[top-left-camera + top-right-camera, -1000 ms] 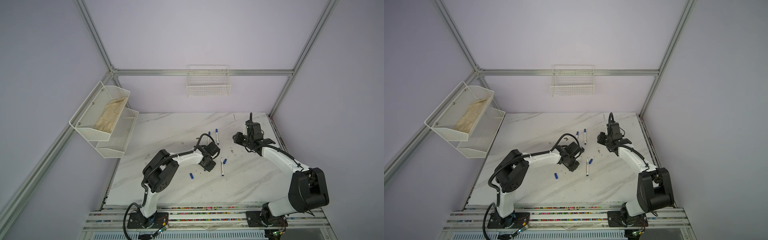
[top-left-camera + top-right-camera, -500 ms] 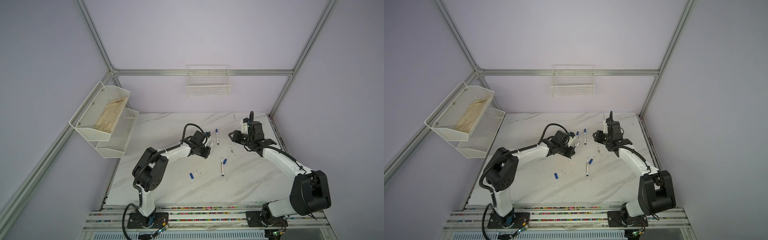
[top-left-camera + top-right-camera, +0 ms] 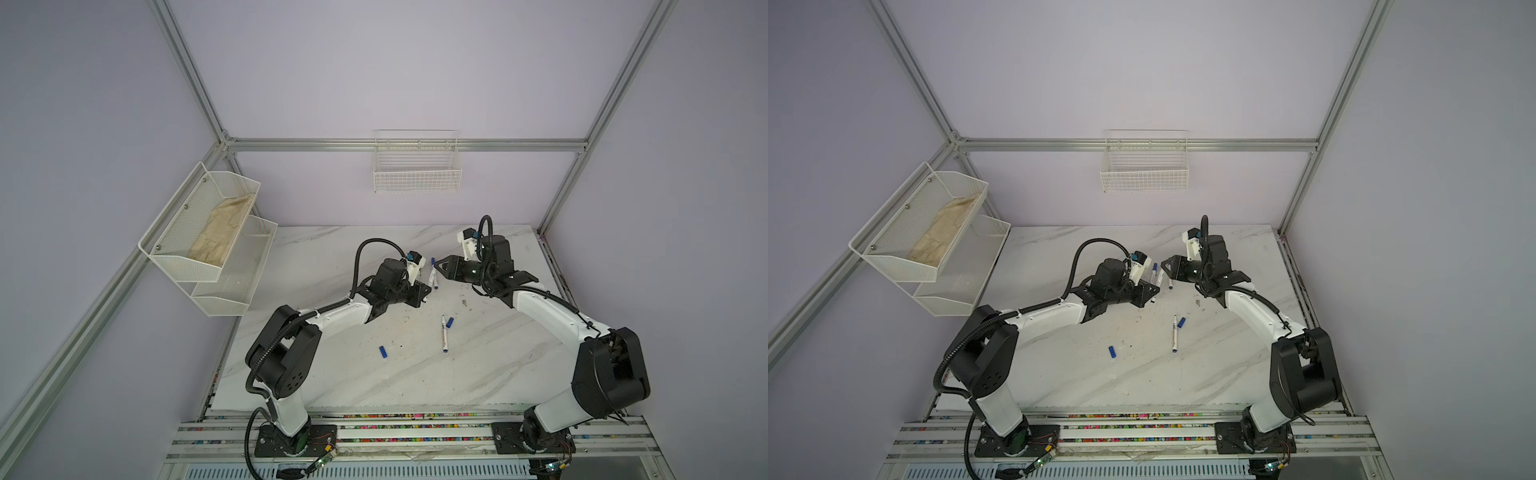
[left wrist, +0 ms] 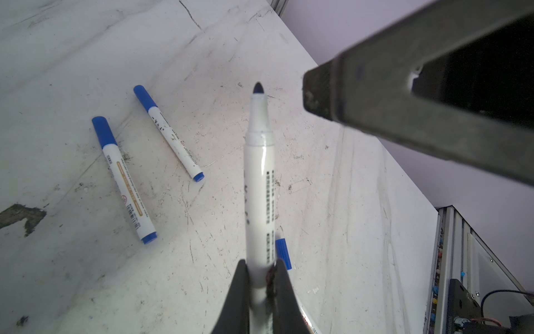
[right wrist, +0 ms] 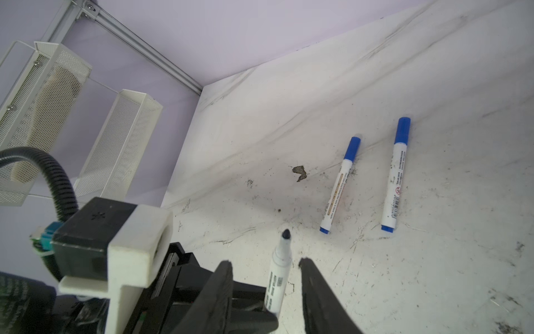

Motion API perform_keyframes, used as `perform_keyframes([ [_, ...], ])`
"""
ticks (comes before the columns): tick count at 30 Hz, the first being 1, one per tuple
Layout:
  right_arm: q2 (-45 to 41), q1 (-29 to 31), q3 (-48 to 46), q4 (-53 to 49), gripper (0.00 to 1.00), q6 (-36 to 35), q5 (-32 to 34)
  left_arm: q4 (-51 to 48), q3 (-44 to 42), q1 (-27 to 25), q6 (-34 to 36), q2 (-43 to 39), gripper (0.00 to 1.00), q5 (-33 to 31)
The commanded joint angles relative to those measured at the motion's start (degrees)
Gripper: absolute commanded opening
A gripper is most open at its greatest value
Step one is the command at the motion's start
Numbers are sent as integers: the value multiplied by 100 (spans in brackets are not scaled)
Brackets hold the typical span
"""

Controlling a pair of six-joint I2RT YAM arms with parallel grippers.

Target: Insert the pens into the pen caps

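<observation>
Nearest the arm bases a loose cap point(image 3: 383, 351) lies alone on the tabletop point(image 3: 374, 395). A little farther in, a bare pen point(image 3: 444, 334) lies flat with a second cap point(image 3: 450, 322) just beside its tip end. Both caps sit clear of clutter, so either looks easy to pick. Beyond them the left tool point(image 4: 258, 266) is clamped tight on the rear barrel of the held pen point(image 4: 258, 185), which juts out above the surface with its dark tip exposed and aimed toward the other arm. A grip that far back leaves the whole front end free, which I judge is meant to let a cap slide on. Facing it, the right tool point(image 5: 264, 261) hovers with its jaws partly apart and nothing in them. In the right wrist view the pen's front end shows between its fingers, though I cannot tell whether it truly sits in the gap or only lines up with it. With no cap in that tool, capping cannot happen yet; it probably has to take the pen over or fetch a cap. Just past both tools a capped pen point(image 4: 124, 176) and its capped neighbour point(image 4: 169, 133) lie near each other without touching, set out of the way as finished work, so the task looks about half done. Farthest off, a wire basket point(image 3: 417, 174) hangs on the back wall.
</observation>
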Motion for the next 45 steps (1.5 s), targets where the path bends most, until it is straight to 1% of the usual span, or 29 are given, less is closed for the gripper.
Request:
perform_keyframes([
  [1,108,77,184,67,42,15,-102,493,-265,2,-8,-356,0,121],
  [7,369,213,339,-106,41,-114,-157,617,-325,1,-34,-398,0,112],
  [11,498,242,422,-206,38,-179,-151,722,-331,2,-69,-400,0,115],
  [13,492,254,409,-187,33,-187,-129,757,-338,5,-78,-418,0,97],
  [14,490,239,397,-182,30,-184,-128,785,-351,1,-78,-424,0,86],
  [16,480,244,383,-181,19,-188,-93,814,-377,1,-80,-442,0,67],
  [18,457,244,366,-169,12,-207,-111,832,-373,1,-74,-433,0,76],
  [20,418,242,350,-147,9,-215,-135,834,-357,1,-110,-396,0,116],
  [21,398,237,349,-133,8,-234,-202,812,-341,2,-145,-370,3,123],
  [22,380,241,328,-83,8,-237,-272,774,-306,1,-177,-342,12,131],
  [23,361,239,322,-91,7,-248,-278,725,-266,1,-208,-307,23,155],
  [24,339,237,324,-92,7,-258,-293,677,-226,2,-238,-253,32,173],
  [26,317,242,322,-91,6,-274,-318,588,-135,6,-270,-171,40,213],
  [29,283,237,325,-90,5,-288,-340,575,-43,-3,-298,-70,40,277],
  [36,282,238,339,-135,5,-301,-371,740,180,1,-306,94,34,419],
  [40,295,235,319,-130,5,-311,-366,812,406,4,-332,204,31,543],
  [45,295,234,286,-149,5,-300,-315,981,430,4,-337,180,29,647],
])
